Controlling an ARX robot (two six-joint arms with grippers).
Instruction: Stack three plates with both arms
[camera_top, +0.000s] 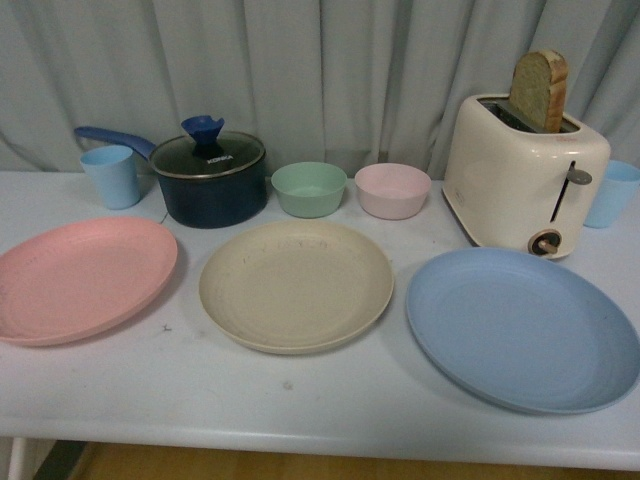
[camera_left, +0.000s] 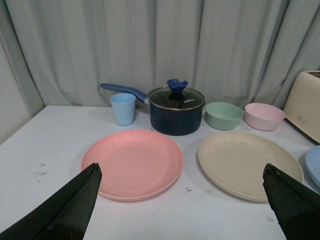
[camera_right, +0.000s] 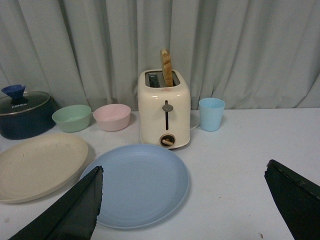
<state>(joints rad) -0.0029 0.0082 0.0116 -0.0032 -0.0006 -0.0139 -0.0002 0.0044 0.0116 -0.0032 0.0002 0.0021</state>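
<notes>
Three plates lie side by side on the white table, none touching: a pink plate at the left, a beige plate in the middle and a blue plate at the right. No arm shows in the front view. My left gripper is open, raised above the table short of the pink plate and the beige plate. My right gripper is open too, held back from the blue plate, with nothing between its fingers.
Behind the plates stand a light blue cup, a dark blue lidded pot, a green bowl, a pink bowl, a cream toaster holding a slice of bread, and another blue cup. A curtain hangs behind the table.
</notes>
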